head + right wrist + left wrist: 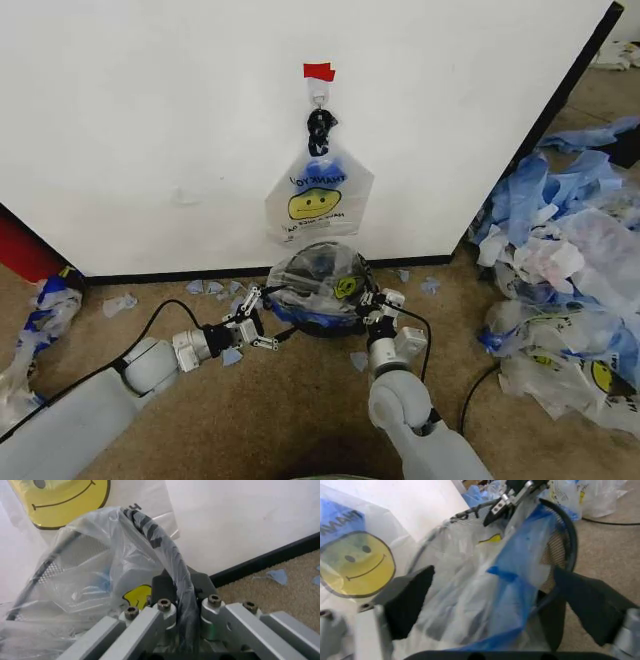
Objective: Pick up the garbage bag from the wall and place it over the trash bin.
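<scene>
One wall [200,120] fills the far side: a flat white panel with black trim along its base and right edge, standing on tan carpet [300,400]. To the right lies one large heap of crumpled bags [565,290], blue and translucent, some with yellow faces. Two bags matter here. One garbage bag [318,205] hangs flat on the wall from a small hook [319,97] topped with red tape [319,71], a black knotted bundle under the hook, a yellow smiley and dark lettering on thin translucent film. A second bag [318,275] of the same film is draped over the single trash bin [320,322], a small round black wire-mesh basket on the floor just near of the wall, directly below the hanging bag. The left end effector [254,322] sits at the bin's left rim, its dark fingers [412,598] spread apart with loose film and a blue strip between them, not yet closed. The right end effector [376,303] is at the right rim, its metal fingers [150,620] pinched together on the film-wrapped rim. Several tiny blue scraps [210,288] dot the carpet along the wall's base.
</scene>
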### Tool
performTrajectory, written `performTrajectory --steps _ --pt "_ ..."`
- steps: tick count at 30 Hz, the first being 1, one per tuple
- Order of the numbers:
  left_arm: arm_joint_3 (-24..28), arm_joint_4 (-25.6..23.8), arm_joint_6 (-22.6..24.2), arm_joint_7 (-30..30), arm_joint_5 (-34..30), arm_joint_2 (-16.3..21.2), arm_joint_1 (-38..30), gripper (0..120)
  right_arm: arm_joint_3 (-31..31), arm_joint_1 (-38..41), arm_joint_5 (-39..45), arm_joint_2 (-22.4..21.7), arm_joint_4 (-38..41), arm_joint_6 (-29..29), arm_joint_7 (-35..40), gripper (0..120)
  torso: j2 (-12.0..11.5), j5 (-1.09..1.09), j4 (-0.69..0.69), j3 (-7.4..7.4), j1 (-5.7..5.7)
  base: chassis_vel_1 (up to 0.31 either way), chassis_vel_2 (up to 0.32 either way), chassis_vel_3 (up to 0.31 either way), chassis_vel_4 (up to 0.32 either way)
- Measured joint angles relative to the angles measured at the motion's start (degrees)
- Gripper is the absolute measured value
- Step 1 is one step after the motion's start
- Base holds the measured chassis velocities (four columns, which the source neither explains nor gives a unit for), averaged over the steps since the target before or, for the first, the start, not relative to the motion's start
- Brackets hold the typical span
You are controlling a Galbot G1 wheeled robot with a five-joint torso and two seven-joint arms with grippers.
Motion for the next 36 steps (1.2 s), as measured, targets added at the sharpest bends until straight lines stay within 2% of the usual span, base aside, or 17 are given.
performTrajectory --steps 2,4,8,13,16,18,23,32,36 --pt "0.2 -0.3 -0.1 0.0 0.1 -0.3 0.3 77 -0.1 0.2 0.0 0.2 -0.4 0.0 0.0 1 0.0 -0.01 0.0 0.0 0.0 0.0 0.0 0.0 0.0" --pt "0.2 -0.3 -0.1 0.0 0.1 -0.3 0.3 75 -0.1 0.2 0.0 0.2 -0.4 0.0 0.0 1 0.0 -0.01 0.0 0.0 0.0 0.0 0.0 0.0 0.0" --pt "0.4 -0.4 -0.2 0.0 0.1 -0.4 0.0 55 -0.2 0.4 0.0 0.3 -0.6 0.0 0.0 1 0.0 0.0 0.0 0.0 0.0 0.0 0.0 0.0 0.0" --pt "0.7 0.1 -0.3 0.1 0.1 -0.6 -0.2 41 -0.2 0.5 0.0 0.2 -0.6 0.0 0.0 1 0.0 0.0 0.0 0.0 0.0 0.0 0.0 0.0 0.0" --pt "0.9 0.5 -0.4 0.4 -0.2 -0.7 -0.3 26 -0.2 0.5 0.0 -0.2 -0.3 0.1 0.0 1 0.0 0.0 -0.01 0.0 0.0 0.0 0.0 0.0 0.0" --pt "0.9 0.7 -0.5 0.6 -0.3 -0.7 -0.3 23 -0.2 0.5 0.0 -0.2 -0.2 0.1 0.0 1 0.0 0.0 -0.01 0.0 0.0 0.0 0.0 0.0 0.0" --pt "0.9 1.8 -0.9 1.2 -1.4 -0.8 -0.3 1 -0.6 0.7 0.1 -0.2 0.3 0.4 -0.1 1 0.0 0.0 0.0 0.0 0.0 0.0 0.0 0.0 0.0" --pt "0.9 1.9 -1.2 1.4 -1.4 -0.9 -0.2 0 -0.8 0.8 0.2 -0.5 0.8 0.5 -0.1 1 0.0 0.0 0.0 0.0 0.0 0.0 0.0 0.0 0.0" --pt "0.4 0.3 -1.2 1.1 -1.4 -0.1 0.3 0 -0.6 1.1 0.4 -0.6 0.5 0.6 -0.2 1 0.0 0.0 0.0 0.0 0.0 0.0 0.0 0.0 0.0"
